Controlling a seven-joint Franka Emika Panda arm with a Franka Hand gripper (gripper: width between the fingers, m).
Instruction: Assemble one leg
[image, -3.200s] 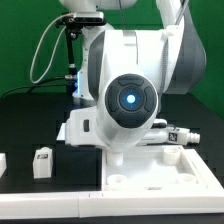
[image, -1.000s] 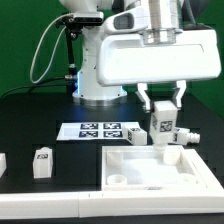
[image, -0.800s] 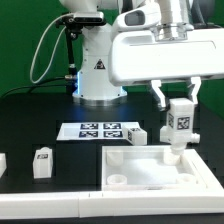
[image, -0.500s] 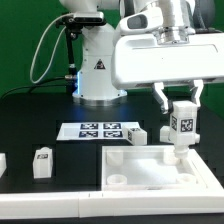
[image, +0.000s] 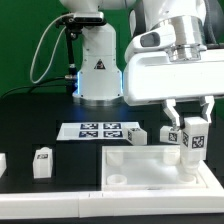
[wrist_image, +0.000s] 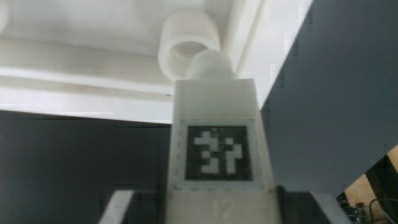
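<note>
Shifted toward the exterior view's right, the leg (image: 193, 142) hangs upright, jaws clamped on it.

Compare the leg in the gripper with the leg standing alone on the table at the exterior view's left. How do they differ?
The held leg is clamped in the gripper, upright over the panel corner. The table leg rests free on the black table. The held leg shows a large tag toward the camera, while the table leg shows only a small dark one. Both are white tagged blocks.
</note>
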